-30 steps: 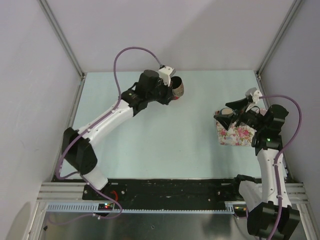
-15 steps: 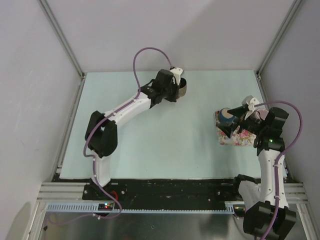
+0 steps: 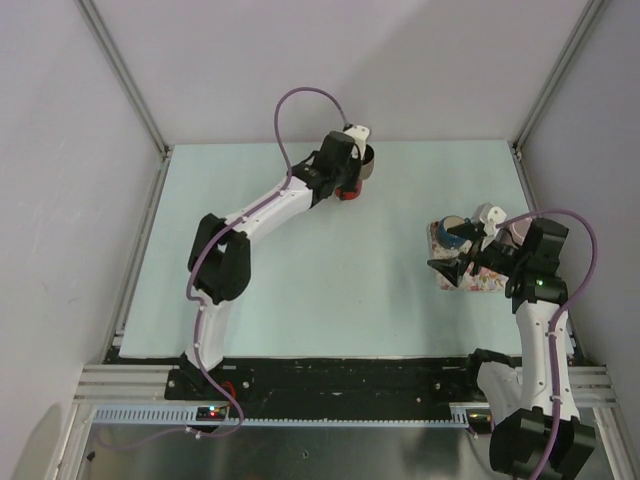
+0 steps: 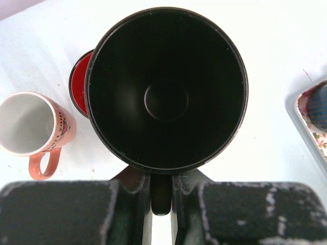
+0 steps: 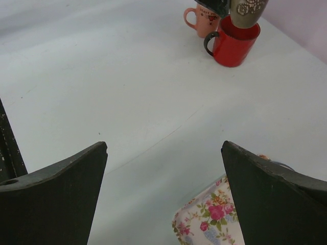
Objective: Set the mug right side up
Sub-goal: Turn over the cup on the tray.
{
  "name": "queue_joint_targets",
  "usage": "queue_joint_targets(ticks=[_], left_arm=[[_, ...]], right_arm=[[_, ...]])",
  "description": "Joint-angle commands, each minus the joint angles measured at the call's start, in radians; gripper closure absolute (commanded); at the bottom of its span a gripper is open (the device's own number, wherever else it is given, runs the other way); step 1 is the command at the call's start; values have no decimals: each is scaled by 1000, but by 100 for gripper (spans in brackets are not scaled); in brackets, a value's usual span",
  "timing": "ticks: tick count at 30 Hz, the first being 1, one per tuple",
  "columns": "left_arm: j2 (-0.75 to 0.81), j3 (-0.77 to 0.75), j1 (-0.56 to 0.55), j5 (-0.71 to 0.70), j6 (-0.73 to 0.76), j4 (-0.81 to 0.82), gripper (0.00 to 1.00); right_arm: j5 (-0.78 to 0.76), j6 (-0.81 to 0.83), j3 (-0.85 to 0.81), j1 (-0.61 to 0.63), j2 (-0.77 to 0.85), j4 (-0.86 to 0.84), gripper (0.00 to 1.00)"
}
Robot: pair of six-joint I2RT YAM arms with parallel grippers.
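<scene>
A dark mug [image 4: 166, 92] with a black inside hangs in my left gripper [image 4: 161, 189], which is shut on its handle. Its mouth faces up toward the wrist camera. From above, the mug [image 3: 363, 163] sits at the far middle of the table, with the left gripper [image 3: 350, 160] beside it. The right wrist view shows the mug [image 5: 248, 11] just above a red mug [image 5: 232, 47]; whether they touch I cannot tell. My right gripper [image 3: 458, 252] stands wide open over the near left corner of the floral tray [image 3: 492, 281], nothing between its fingers.
The red mug [image 4: 80, 89] stands upright under and left of the held mug, and a pink mug [image 4: 30, 125] stands upright further left. The floral tray [image 4: 302, 104] holds a blue cup [image 3: 455, 228]. Grey walls and metal rails close in the table.
The left arm has stretched toward the far middle, and the mug has turned from tilted to mouth up over the red mug. The right gripper has shifted toward me over the tray, still open.
</scene>
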State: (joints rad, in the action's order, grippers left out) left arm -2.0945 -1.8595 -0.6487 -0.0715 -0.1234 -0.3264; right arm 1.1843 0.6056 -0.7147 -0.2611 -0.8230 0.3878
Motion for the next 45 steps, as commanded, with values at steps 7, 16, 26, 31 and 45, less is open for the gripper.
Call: queue_joint_targets(ticks=[7,16,26,31,45], left_arm=[[-65,-101,4,-55,-1,57,100],[-112,-143,5,-72,-24,52,100],[-131,-156,7,-73,-33,50,100],[-137,-164,6,-78,-43,40,100],[-165,-177,7,-105,-28,39,100]], right_arm=[[-30,39,5,38,-23,-19,1],[-51,35,11,43,-21,-34,1],[-61,42,15,60,-28,-36,1],[-65,36,15,71,-41,-41,0],[-63,33,15,59,-39,-41,1]])
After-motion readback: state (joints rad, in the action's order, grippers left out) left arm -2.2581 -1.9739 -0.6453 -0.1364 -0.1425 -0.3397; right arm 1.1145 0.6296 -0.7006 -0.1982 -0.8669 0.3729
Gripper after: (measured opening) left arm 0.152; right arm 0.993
